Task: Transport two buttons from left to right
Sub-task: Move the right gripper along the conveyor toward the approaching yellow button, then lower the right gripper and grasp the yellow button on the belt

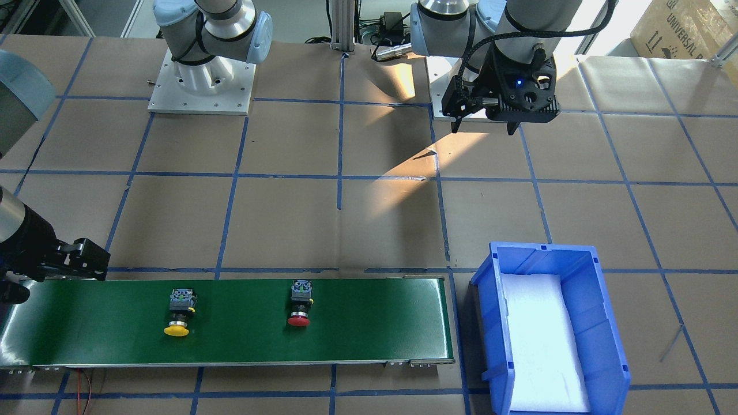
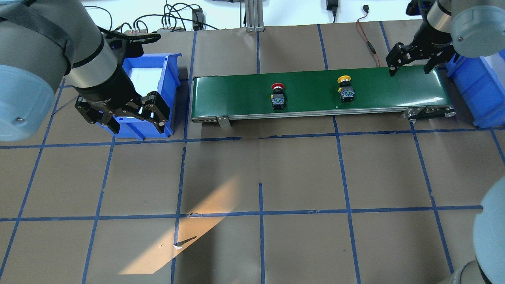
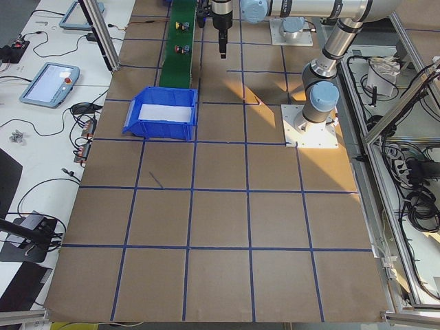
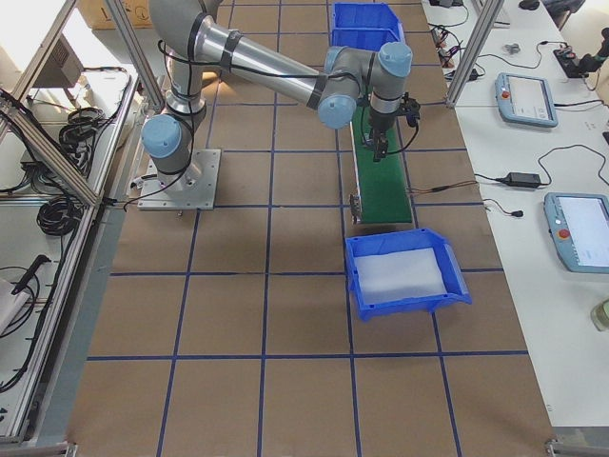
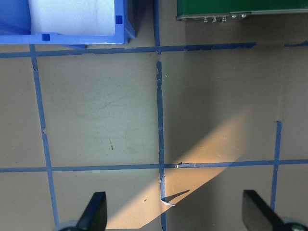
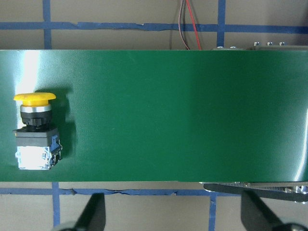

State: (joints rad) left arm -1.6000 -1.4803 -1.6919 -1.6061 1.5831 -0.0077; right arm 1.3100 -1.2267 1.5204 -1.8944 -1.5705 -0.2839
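While both buttons lie on their sides on the green belt, caps pointing away from the robot, neither hand has hold of anything. The right hand hangs over the belt's right end, fingers spread wide, nothing between them. The yellow button is on the belt to that hand's left, near but apart, and in the wrist view it sits outside the finger span. The red button is further left, about mid-belt, well apart from the yellow one. The left hand is also wide open and empty, above the bare desk on the robot's side of the blue bin at the belt's left end, well apart from both buttons. A second blue bin stands just past the belt's right end.
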